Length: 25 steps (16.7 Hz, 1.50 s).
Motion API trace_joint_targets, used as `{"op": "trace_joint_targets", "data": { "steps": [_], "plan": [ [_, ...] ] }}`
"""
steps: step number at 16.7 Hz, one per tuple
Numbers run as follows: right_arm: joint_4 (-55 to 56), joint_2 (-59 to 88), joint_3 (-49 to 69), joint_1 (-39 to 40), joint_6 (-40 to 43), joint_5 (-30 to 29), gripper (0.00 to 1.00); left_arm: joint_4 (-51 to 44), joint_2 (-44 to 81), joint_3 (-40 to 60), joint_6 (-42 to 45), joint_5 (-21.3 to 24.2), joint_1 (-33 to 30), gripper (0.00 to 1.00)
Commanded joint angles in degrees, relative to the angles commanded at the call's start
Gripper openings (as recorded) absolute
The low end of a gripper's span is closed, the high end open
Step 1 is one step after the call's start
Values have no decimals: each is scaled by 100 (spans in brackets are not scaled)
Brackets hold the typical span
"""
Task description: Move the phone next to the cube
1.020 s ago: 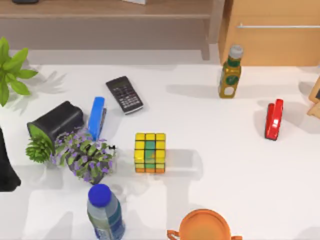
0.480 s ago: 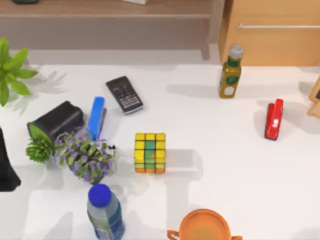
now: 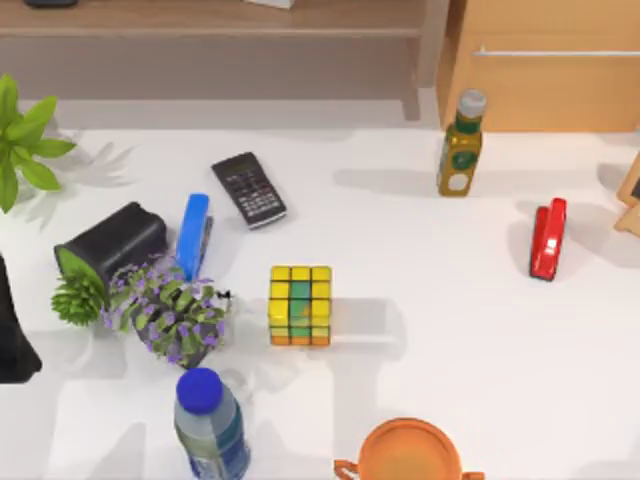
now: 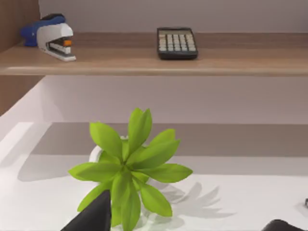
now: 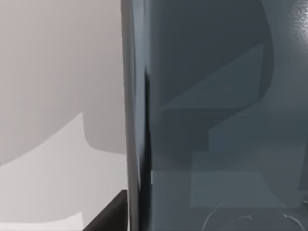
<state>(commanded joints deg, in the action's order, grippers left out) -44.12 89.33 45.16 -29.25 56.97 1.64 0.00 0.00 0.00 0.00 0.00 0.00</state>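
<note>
Right wrist view: the dark grey-teal glossy phone slab is sitting right against the camera, above the white tabletop; whether the right hand is clamping it, cannot tell. Left arm is idling at the table's left edge, hand state unreadable. The mostly yellow puzzle cube is standing mid-table. Judged best: be lowering the phone flat onto the bare patch right of the cube. The purple-flowered plant and blue-capped bottle are crowding its left.
</note>
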Motion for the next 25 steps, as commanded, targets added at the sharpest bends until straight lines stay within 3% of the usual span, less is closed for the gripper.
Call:
{"op": "trace_joint_targets", "data": {
  "steps": [8, 25],
  "plan": [
    [-423, -18, 826, 1083, -1442, 4, 0, 0, 0, 0, 0, 0, 0, 100],
    [-1604, 2083, 3615, 5103, -7412, -128, 0, 0, 0, 0, 0, 0, 0, 100]
  ]
}}
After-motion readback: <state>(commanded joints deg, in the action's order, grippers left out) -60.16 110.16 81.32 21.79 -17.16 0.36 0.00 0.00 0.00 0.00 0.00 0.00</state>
